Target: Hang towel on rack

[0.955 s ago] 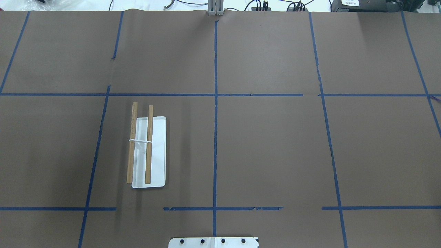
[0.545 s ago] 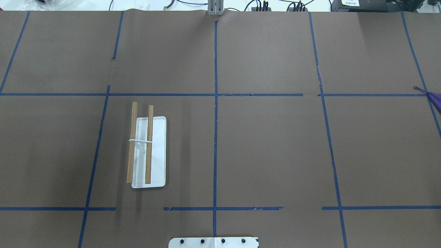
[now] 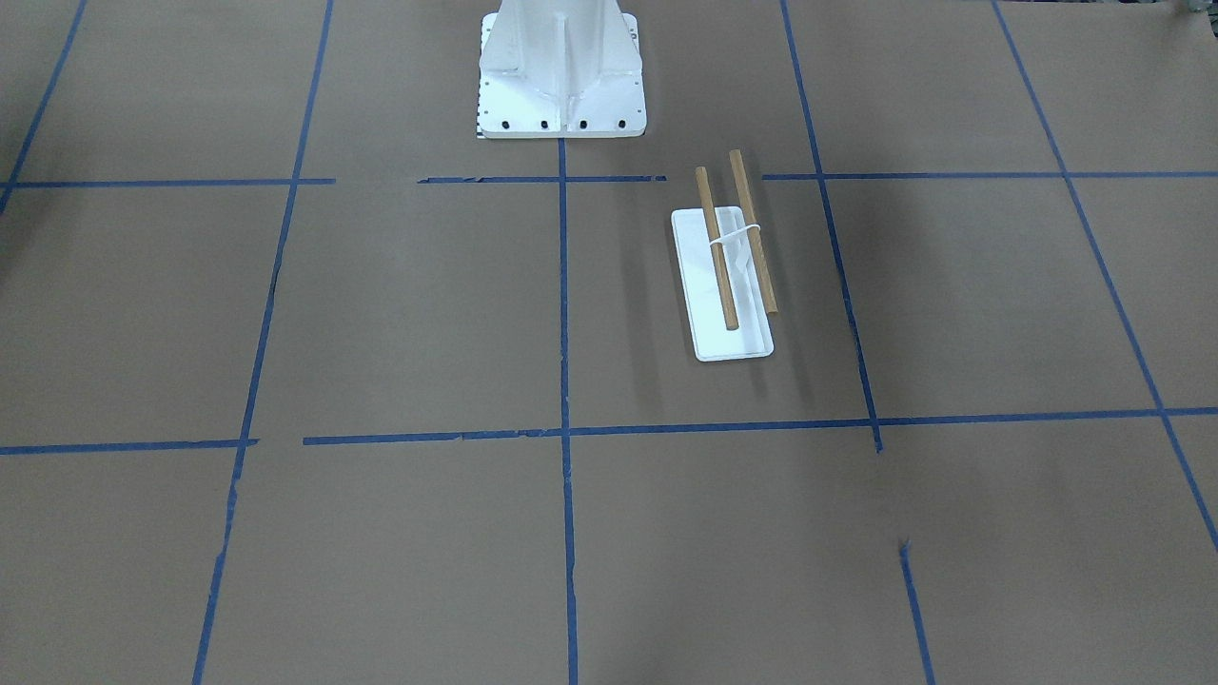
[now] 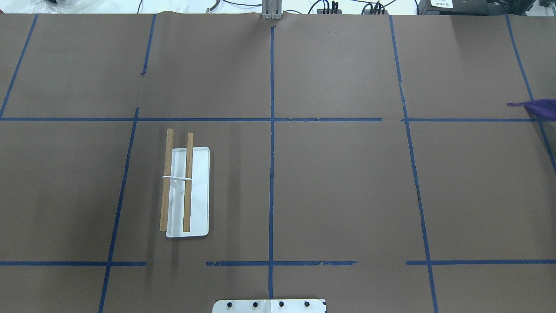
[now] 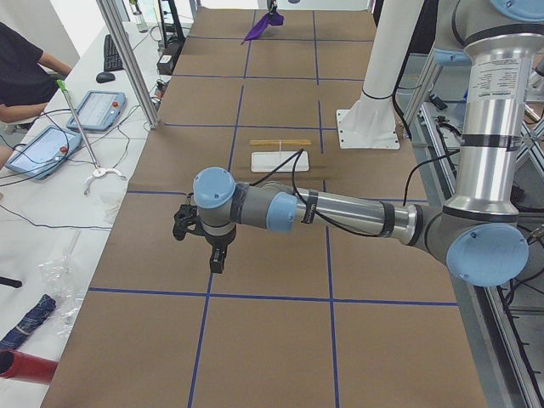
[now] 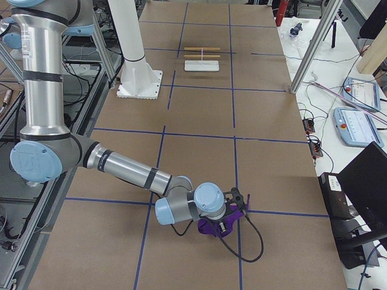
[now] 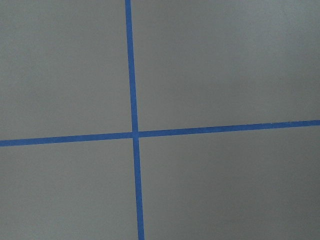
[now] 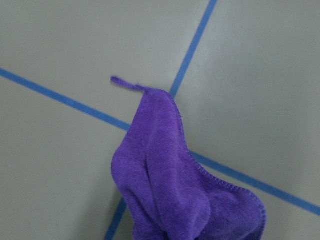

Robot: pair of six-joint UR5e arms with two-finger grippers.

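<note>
Rack [image 4: 198, 191] dowels [image 4: 188, 195] run near-to-far, left of centre; towel [image 4: 537, 107] tip points left. I can't tell if my left gripper [image 5: 218, 262] is closed; my right gripper [image 6: 234, 208] is closed on the towel.

Purple towel [image 8: 175, 185]; white rack [image 4: 200, 191] (tan dowels [image 4: 187, 204]); brown table [image 4: 347, 191], blue grid [image 4: 271, 195].

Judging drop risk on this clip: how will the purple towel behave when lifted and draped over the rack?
The towel is probably floppy: it sags in soft folds, one corner sticking out. Likely light, being thin cloth, so it should drape over the dowels without tipping the rack. Its fuzzy pile suggests it won't slide off easily.
</note>
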